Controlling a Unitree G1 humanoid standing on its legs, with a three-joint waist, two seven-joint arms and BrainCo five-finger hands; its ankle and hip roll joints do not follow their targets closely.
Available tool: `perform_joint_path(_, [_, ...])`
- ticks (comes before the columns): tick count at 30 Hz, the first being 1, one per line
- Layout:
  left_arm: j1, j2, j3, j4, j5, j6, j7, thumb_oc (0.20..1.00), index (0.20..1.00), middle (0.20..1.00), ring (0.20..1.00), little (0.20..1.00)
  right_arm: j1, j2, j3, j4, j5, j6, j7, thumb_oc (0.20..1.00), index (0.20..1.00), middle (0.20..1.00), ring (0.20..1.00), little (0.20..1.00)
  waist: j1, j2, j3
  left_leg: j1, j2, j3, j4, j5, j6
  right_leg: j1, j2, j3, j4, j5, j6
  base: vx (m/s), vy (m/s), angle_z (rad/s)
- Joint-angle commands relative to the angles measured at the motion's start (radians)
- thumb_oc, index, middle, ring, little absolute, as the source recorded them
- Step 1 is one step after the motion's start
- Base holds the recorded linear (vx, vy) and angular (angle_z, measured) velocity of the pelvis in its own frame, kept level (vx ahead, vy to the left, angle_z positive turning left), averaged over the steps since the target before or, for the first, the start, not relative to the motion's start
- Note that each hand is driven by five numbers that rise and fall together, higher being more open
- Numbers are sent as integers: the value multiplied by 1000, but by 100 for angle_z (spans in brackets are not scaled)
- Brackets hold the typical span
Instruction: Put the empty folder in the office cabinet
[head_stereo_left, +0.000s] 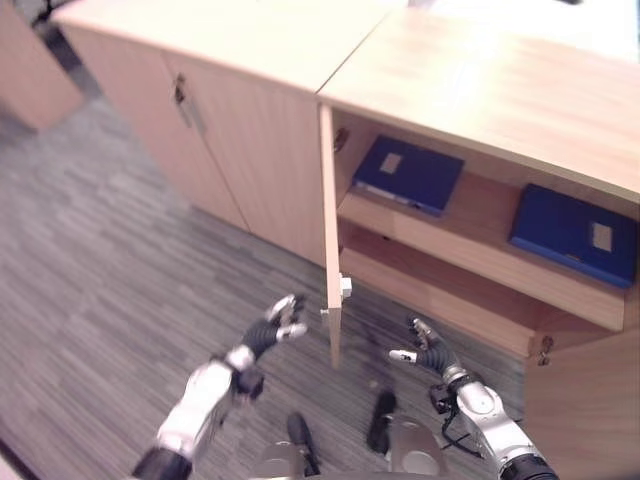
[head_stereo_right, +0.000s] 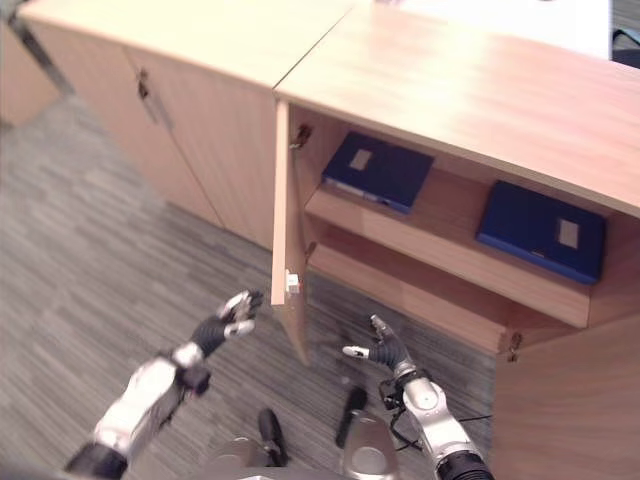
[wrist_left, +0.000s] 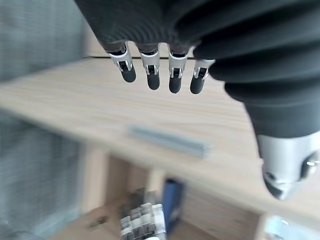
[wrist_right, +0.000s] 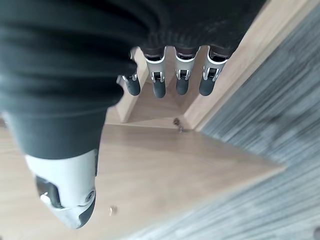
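Note:
Two dark blue folders lie flat on the upper shelf of the open wooden cabinet (head_stereo_left: 480, 90): one at the shelf's left (head_stereo_left: 408, 172), one at its right (head_stereo_left: 572, 232). The cabinet's left door (head_stereo_left: 330, 230) stands open edge-on, with a small white handle (head_stereo_left: 343, 288). My left hand (head_stereo_left: 275, 325) hovers just left of that door's lower edge, fingers (wrist_left: 152, 70) straight and holding nothing. My right hand (head_stereo_left: 425, 345) is on the door's other side, low in front of the cabinet opening, its fingers (wrist_right: 170, 80) also straight and bare.
A second cabinet (head_stereo_left: 230, 130) with shut doors and a metal handle (head_stereo_left: 185, 100) adjoins on the left. The right door (head_stereo_left: 585, 410) hangs open at the lower right. The lower shelf (head_stereo_left: 440, 285) is bare. Grey carpet (head_stereo_left: 100, 280) covers the floor.

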Motion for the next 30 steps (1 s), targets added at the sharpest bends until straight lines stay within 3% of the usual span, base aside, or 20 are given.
perform_joint_path(1, [-166,-15,-21,48,-16,-36,-7,1000,1000,1000,1000,1000,-14,0,-22,-16,-36,-24,-6,1000,1000,1000,1000,1000,-4,-80,-58,-8,-26,-26,12,-40,-34,65,20,134,-252,101,60,73,-225,-22])
perform_joint_path(3, [-186,-58,-32,76,-23,-40,16,1000,1000,1000,1000,1000,-13,-28,-15,-27,-32,-18,-5,1000,1000,1000,1000,1000,-44,-43,-76,14,2,-4,12,-18,-65,96,71,189,-322,86,45,56,-218,-90])
perform_joint_path(6, [-205,-77,-29,102,-19,-42,34,1000,1000,1000,1000,1000,-11,-41,-18,-37,-21,-20,-5,1000,1000,1000,1000,1000,-66,-27,-83,27,23,11,25,-12,-83,111,97,217,-348,78,35,45,-144,-52])
perform_joint_path(9, [-284,-111,-19,185,-17,-49,76,1000,1000,1000,1000,1000,19,-71,-24,-68,-1,-23,-1,1000,1000,1000,1000,1000,-128,-22,-75,7,138,68,196,-6,-134,147,145,277,-362,32,-2,54,-237,-49])
perform_joint_path(11, [-311,-111,9,239,-4,-60,118,1000,1000,1000,1000,1000,24,-93,-13,-75,4,-19,3,1000,1000,1000,1000,1000,-143,-19,-66,-2,193,58,312,52,-163,175,178,335,-381,16,-25,111,-134,-60])
perform_joint_path(13, [-346,-102,38,302,-1,-71,156,1000,1000,1000,1000,1000,13,-112,10,-68,7,-16,9,1000,1000,1000,1000,1000,-134,-18,-64,-13,168,-45,318,81,-165,178,191,401,-396,16,-25,91,5,-103])
perform_joint_path(15, [-389,-81,75,378,-11,-85,186,1000,1000,1000,1000,1000,12,-126,31,-71,7,-17,21,1000,1000,1000,1000,1000,-124,-29,-72,-35,114,-154,249,39,-146,177,184,468,-400,19,-13,118,28,-143])
perform_joint_path(16, [-390,-81,75,379,-11,-85,185,1000,1000,1000,1000,1000,10,-126,32,-70,7,-17,21,1000,1000,1000,1000,1000,-124,-30,-74,-36,112,-152,245,44,-145,173,183,469,-400,22,-13,287,126,-152])
perform_joint_path(17, [-477,-23,121,505,-35,-103,223,1000,1000,1000,1000,1000,-5,-137,54,-51,17,-26,36,1000,1000,1000,1000,1000,-110,-27,-75,-51,65,-302,102,34,-144,177,191,554,-397,17,2,217,107,-117])
perform_joint_path(19, [-478,-23,122,506,-36,-103,223,1000,1000,1000,1000,1000,-6,-137,54,-50,17,-26,37,1000,1000,1000,1000,1000,-110,-27,-77,-54,65,-301,99,39,-144,173,191,554,-397,20,2,185,70,-92])
perform_joint_path(20, [-516,26,147,554,-48,-112,239,1000,1000,1000,1000,1000,-21,-147,65,-23,22,-33,31,1000,1000,1000,1000,1000,-98,-24,-71,-79,32,-401,74,45,-144,181,209,614,-402,11,7,177,32,-102])
perform_joint_path(21, [-518,32,159,570,-58,-114,235,1000,1000,1000,1000,1000,-21,-146,66,-20,23,-36,33,1000,1000,1000,1000,1000,-95,-23,-69,-84,32,-417,60,51,-147,178,211,625,-399,13,6,255,91,-113])
perform_joint_path(22, [-543,84,207,636,-80,-127,240,1000,1000,1000,1000,1000,-32,-142,81,0,29,-46,44,1000,1000,1000,1000,1000,-90,-12,-61,-100,25,-510,31,68,-155,173,228,687,-398,11,13,138,101,-116])
perform_joint_path(24, [-545,122,249,659,-83,-136,247,1000,1000,1000,1000,1000,-27,-149,81,-3,32,-53,52,1000,1000,1000,1000,1000,-91,-8,-50,-115,25,-518,20,81,-160,175,232,727,-402,6,23,140,141,-144])
perform_joint_path(28, [-564,181,287,713,-44,-137,260,1000,1000,1000,1000,1000,8,-151,76,-11,12,-55,75,1000,1000,1000,1000,1000,-109,3,-67,-57,33,-421,-44,72,-160,175,223,760,-421,11,45,114,212,-110])
perform_joint_path(29, [-607,243,308,765,-36,-136,273,1000,1000,1000,1000,1000,20,-148,68,-12,3,-55,73,1000,1000,1000,1000,1000,-131,-12,-80,-34,21,-360,-56,60,-152,145,196,778,-414,22,71,82,226,-101])
perform_joint_path(30, [-609,244,308,767,-36,-137,272,1000,1000,1000,1000,1000,20,-147,68,-13,3,-55,73,1000,1000,1000,1000,1000,-128,-14,-81,-34,20,-356,-56,59,-151,144,195,781,-414,22,72,105,308,-85])
